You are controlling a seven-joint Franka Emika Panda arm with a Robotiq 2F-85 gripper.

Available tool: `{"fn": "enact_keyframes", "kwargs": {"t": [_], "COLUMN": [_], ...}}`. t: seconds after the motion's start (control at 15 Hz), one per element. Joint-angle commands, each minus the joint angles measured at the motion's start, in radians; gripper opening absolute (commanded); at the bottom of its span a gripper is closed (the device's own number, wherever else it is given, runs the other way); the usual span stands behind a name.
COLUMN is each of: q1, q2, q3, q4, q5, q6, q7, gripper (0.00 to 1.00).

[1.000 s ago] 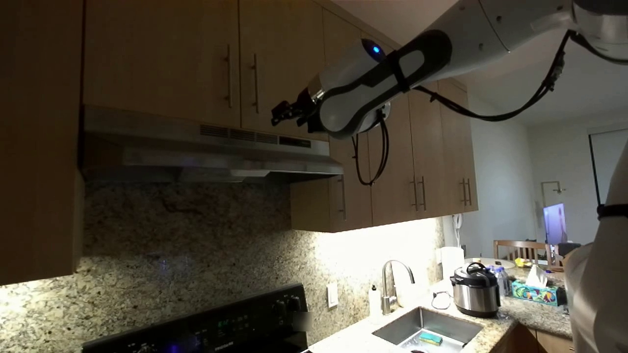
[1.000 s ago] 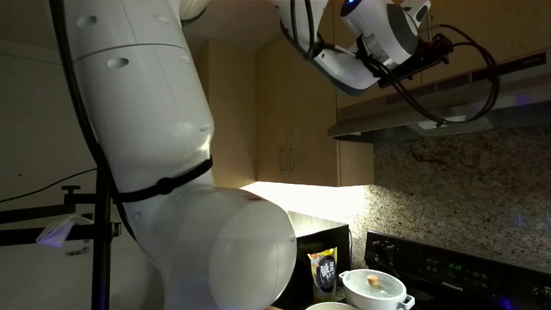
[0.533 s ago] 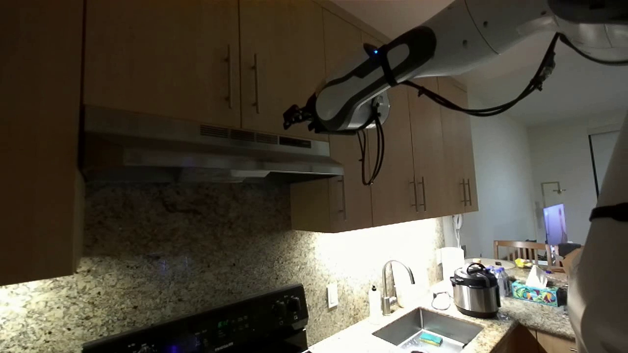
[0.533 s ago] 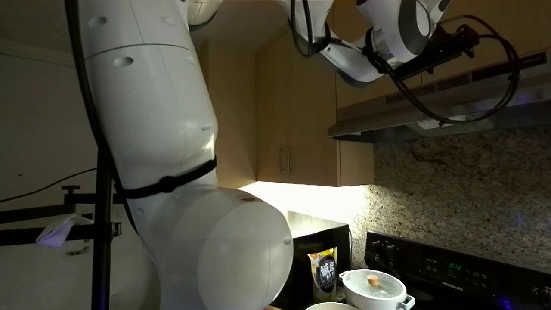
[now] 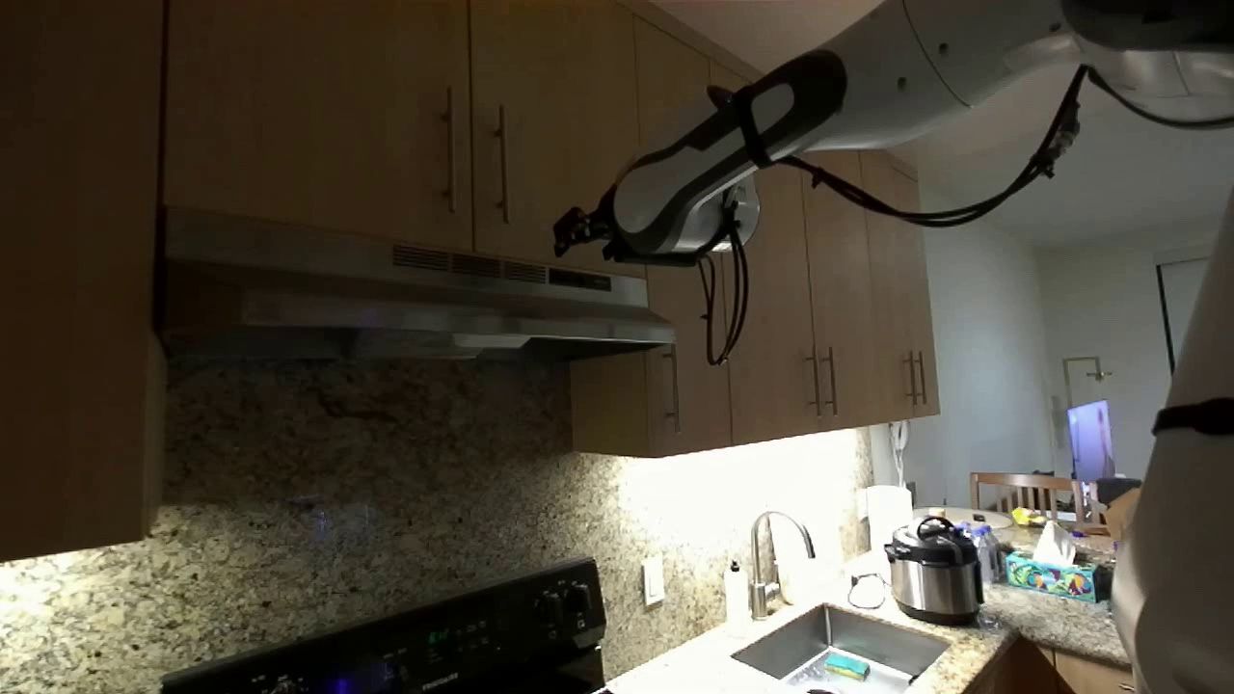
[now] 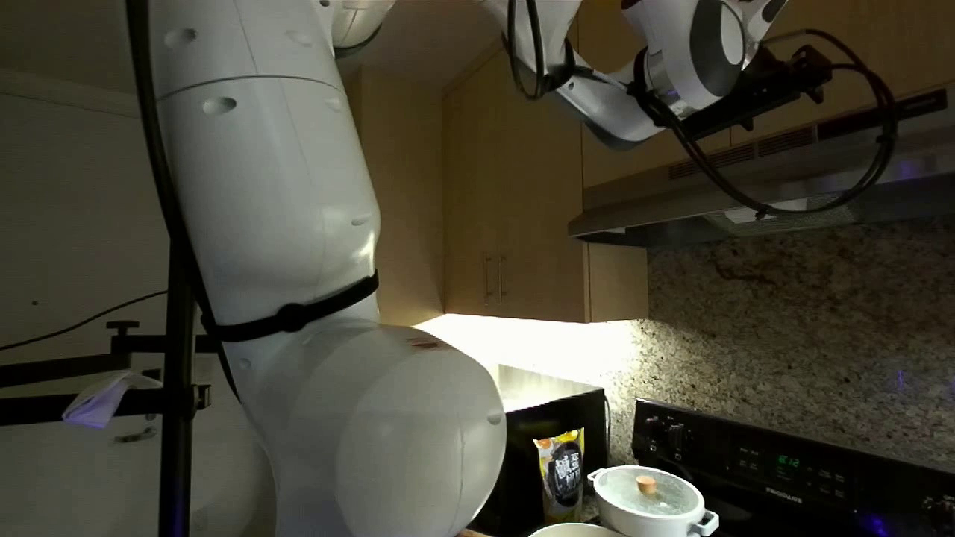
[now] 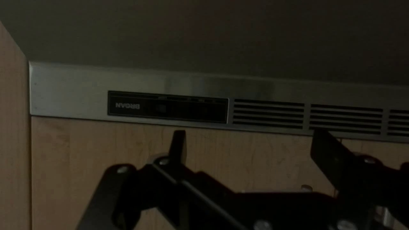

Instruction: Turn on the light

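- The black two-fingered gripper (image 7: pixel 249 132) stood with its fingers spread well apart.
- The black rectangular control panel (image 7: pixel 168 107), lettered BROAN, sat on the front of the silvery metal range hood (image 7: pixel 67 86), beside slotted vents (image 7: pixel 268 113).
- In an exterior view, the gripper appeared above the panel.
- The pale rectangular lens (image 5: pixel 490 340) was on the hood's underside.

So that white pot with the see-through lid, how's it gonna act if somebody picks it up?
The white pot would likely tip if lifted by one side handle, since it is wide. The lid looks like glass, so it may be fragile if knocked. It also seems to just rest on top, so tilting could slide it off.
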Motion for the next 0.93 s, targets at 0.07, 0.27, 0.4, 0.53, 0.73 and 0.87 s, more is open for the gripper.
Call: {"fn": "enact_keyframes", "kwargs": {"t": [0.07,0.27,0.4,0.53,0.73,0.87], "q1": [-0.032,-0.032,-0.035,-0.036,0.038,0.093], "q2": [0.002,0.002,0.010,0.015,0.030,0.044], "q3": [0.034,0.034,0.038,0.041,-0.022,-0.063], "q4": [0.001,0.001,0.011,0.017,0.024,0.033], "q5": [0.055,0.055,0.063,0.072,0.061,0.082], "q6": [-0.001,-0.001,-0.004,-0.005,-0.008,-0.010], "q7": [-0.044,-0.044,-0.046,-0.049,-0.034,-0.048], "gripper": [1.00,1.00,1.00,1.00,1.00,1.00]}}
